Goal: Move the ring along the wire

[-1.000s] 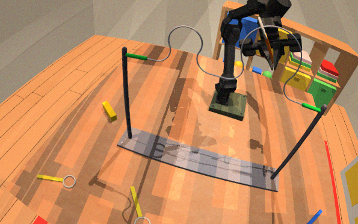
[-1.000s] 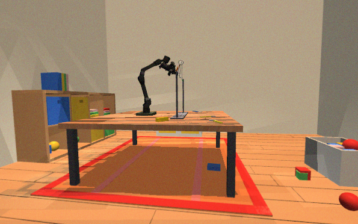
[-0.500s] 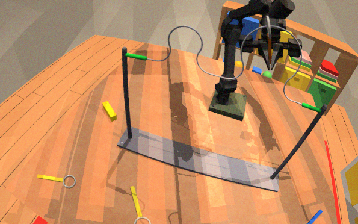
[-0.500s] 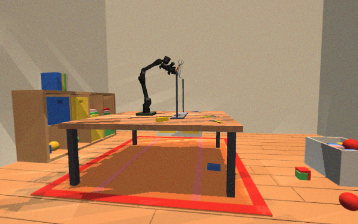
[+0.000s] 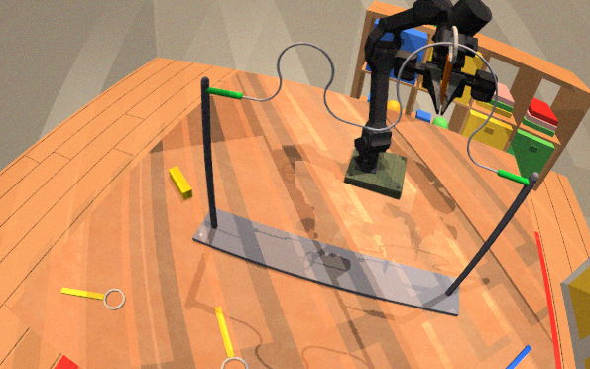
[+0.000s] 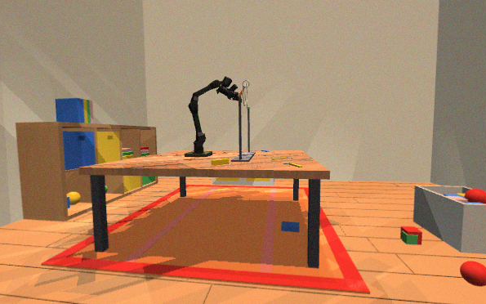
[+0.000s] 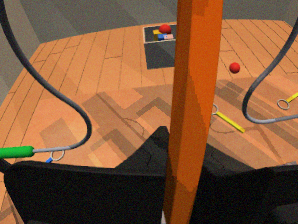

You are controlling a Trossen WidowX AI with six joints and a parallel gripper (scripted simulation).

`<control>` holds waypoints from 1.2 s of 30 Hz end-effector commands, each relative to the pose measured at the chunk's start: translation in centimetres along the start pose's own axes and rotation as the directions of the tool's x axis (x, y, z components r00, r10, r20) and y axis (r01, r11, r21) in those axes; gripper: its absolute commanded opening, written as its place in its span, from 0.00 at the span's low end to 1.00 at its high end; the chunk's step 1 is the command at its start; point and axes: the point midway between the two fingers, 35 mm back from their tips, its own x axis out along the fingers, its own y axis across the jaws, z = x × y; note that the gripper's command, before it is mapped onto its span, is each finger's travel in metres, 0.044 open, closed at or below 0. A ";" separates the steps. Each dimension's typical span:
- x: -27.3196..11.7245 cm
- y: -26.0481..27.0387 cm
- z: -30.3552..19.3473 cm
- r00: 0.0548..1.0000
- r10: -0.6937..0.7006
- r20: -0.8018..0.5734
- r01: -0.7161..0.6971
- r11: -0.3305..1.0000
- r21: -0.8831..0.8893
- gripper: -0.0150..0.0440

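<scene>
The ring (image 5: 455, 31) (image 6: 246, 80) is pale and seen nearly edge-on in the top view, around the top of the right-hand arch of the grey wire (image 5: 332, 69) (image 7: 87, 122). Whether it touches the wire cannot be told. Its orange handle (image 5: 446, 79) (image 6: 242, 91) (image 7: 196, 100) slopes down from it. My gripper (image 5: 441, 111) (image 6: 238, 98) (image 7: 168, 133) is shut on the handle, behind the arch in the top view. One green part (image 5: 224, 92) is by the left post (image 5: 208, 159), the other green part (image 5: 514, 177) (image 7: 16, 151) by the right post (image 5: 493, 233).
The posts stand on a grey base plate (image 5: 285, 248). A yellow block (image 5: 180, 183) (image 6: 220, 162) lies left of it. Yellow-handled rings lie in front, one with its handle (image 5: 82, 294) pointing left. A shelf (image 5: 569, 114) (image 6: 40, 172) stands behind the arm.
</scene>
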 end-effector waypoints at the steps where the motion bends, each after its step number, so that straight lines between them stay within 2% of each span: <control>1: 0.0 -0.2 0.1 0.999 -0.030 0.012 0.031 0.998 -0.056 0.00; 36: 0.0 -1.6 0.5 0.968 -0.222 0.113 0.249 0.874 -0.417 0.00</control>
